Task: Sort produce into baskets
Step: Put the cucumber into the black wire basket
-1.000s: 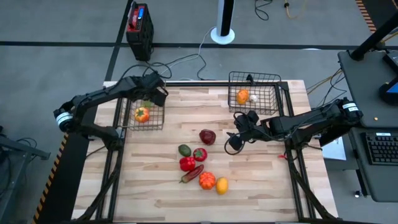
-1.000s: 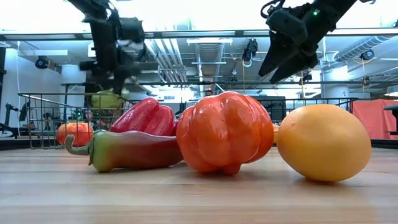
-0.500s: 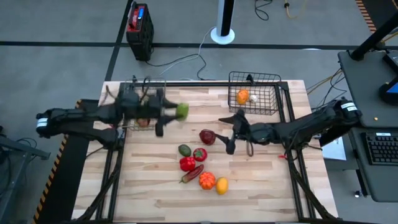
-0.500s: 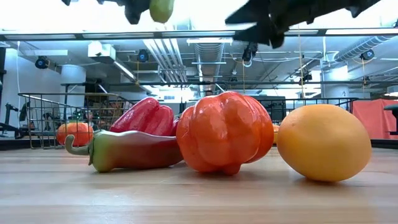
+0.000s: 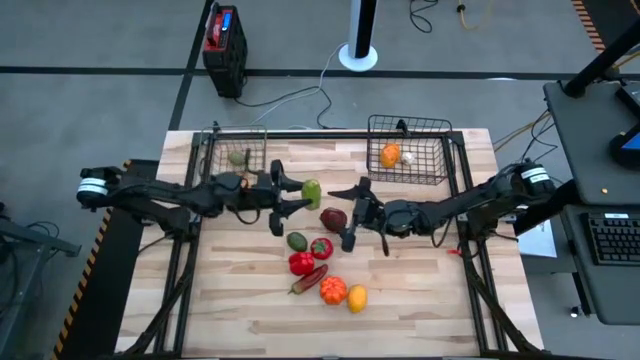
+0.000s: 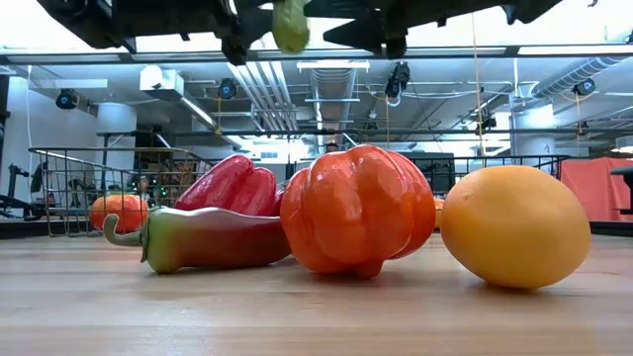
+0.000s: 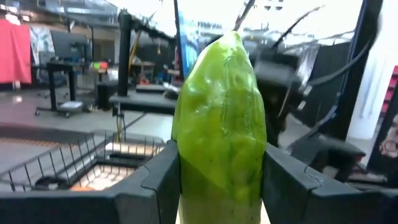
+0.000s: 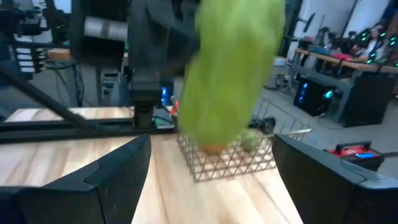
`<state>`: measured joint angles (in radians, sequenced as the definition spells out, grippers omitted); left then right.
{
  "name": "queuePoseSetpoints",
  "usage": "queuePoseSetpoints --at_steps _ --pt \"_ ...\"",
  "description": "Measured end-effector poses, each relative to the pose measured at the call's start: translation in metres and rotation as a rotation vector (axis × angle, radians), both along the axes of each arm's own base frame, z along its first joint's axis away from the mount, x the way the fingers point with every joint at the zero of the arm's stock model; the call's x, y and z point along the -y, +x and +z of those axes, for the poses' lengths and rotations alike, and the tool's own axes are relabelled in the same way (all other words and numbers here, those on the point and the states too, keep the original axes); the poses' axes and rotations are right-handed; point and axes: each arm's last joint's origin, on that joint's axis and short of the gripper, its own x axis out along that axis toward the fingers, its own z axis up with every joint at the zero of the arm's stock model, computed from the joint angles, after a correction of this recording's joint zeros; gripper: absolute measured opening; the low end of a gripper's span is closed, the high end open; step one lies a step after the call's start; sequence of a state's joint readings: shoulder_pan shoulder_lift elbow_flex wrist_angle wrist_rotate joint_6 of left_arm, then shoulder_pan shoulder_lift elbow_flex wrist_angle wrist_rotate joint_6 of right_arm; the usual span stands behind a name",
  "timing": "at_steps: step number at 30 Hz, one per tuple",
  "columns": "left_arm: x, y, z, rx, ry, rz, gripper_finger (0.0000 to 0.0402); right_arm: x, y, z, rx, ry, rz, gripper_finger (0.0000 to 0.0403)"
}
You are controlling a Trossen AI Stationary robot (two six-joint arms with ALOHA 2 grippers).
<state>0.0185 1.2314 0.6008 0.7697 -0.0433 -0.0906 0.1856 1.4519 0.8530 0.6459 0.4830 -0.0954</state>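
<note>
My left gripper (image 5: 298, 193) is shut on a green produce piece (image 5: 311, 190) above the table's middle; the piece also shows in the low view (image 6: 290, 24). My right gripper (image 5: 350, 214) is open and empty just right of it, facing it, above a dark maroon piece (image 5: 333, 219). In the right wrist view the green piece (image 8: 239, 68) shows beyond the open fingers. The left basket (image 5: 222, 140) holds a green piece (image 5: 237, 158) and an orange one (image 6: 119, 211). The right basket (image 5: 425, 128) holds an orange piece (image 5: 390, 155) and a tiny white one (image 5: 406, 158). My left gripper pinches the green piece between its two fingers, on the two sides of its thick end (image 7: 186, 180). The fingers come level from the table's left. The piece sticks out past the fingertips, its narrow end (image 7: 233, 43) up, lifted clear of the table.
A cluster lies on the table nearer the front: a green piece (image 5: 297, 241), two red ones (image 5: 321, 248) (image 5: 301, 263), a red-green chili (image 5: 310, 279), an orange pepper (image 5: 333, 290) and a yellow fruit (image 5: 356, 298). A black box with a red top (image 5: 222, 40) stands beyond the table.
My left gripper has swung from over the left basket toward the table's middle, carrying the green piece and turning level. My right gripper has gone toward the table's left, toward the green piece, and now faces it.
</note>
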Motion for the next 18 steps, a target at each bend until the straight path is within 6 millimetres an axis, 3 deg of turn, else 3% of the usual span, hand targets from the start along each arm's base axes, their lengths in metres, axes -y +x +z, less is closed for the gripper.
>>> queuePoseSetpoints --at_steps 5,13,18 --pt "0.001 0.011 -0.006 -0.030 -0.001 -0.005 0.0157 -0.001 0.011 0.005 0.003 -0.019 -0.026 0.0327" --pt "0.002 0.019 -0.006 -0.019 0.003 -0.037 0.0157 -0.001 0.013 0.007 0.002 -0.009 -0.033 0.0325" --pt "0.002 0.019 0.000 0.009 0.004 -0.039 0.0159 -0.001 0.013 0.007 -0.007 -0.010 -0.034 0.0292"
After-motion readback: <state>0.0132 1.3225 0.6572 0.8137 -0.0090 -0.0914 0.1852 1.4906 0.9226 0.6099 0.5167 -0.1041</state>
